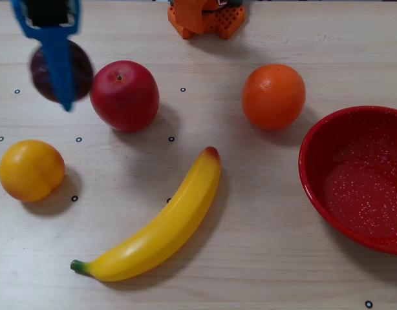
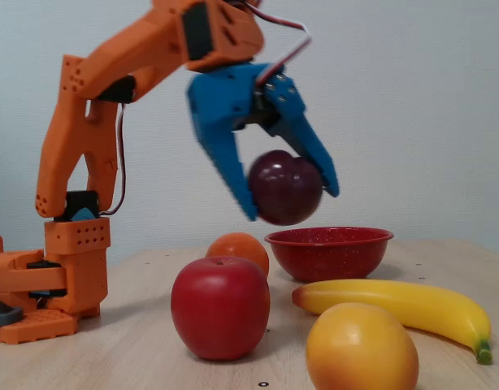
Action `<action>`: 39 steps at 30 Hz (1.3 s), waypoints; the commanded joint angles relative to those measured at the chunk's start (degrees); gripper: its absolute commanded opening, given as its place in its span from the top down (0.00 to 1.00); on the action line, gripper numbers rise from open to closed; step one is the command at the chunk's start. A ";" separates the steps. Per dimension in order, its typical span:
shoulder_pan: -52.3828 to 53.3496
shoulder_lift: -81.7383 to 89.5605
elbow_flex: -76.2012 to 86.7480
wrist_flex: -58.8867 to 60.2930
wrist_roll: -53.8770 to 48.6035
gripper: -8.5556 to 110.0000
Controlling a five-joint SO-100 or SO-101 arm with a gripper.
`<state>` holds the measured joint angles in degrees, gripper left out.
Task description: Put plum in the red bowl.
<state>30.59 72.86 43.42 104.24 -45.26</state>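
My blue gripper [image 2: 290,199] is shut on the dark purple plum [image 2: 284,187] and holds it in the air, well above the table. In the overhead view the gripper [image 1: 61,90] and the plum [image 1: 81,71] show at the far left, left of the red apple [image 1: 124,95]. The red bowl [image 1: 315,148] with white speckles inside sits at the right edge of the overhead view. In the fixed view the bowl [image 2: 329,250] stands behind the fruit, lower than the plum.
A red apple [image 2: 221,307], an orange [image 1: 273,97], a yellow banana [image 1: 161,226] and a yellow-orange fruit [image 1: 31,170] lie on the wooden table. The arm's orange base [image 2: 46,296] stands at the table's far edge in the overhead view [image 1: 205,18].
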 commanded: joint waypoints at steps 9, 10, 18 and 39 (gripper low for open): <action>-15.47 12.92 -5.80 1.76 10.02 0.93; -16.88 13.01 -5.80 1.58 10.99 0.93; -28.21 14.59 -5.63 0.00 20.65 0.93; -52.73 10.81 -2.37 -14.33 43.68 0.93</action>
<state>-20.13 79.89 43.42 92.64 -3.08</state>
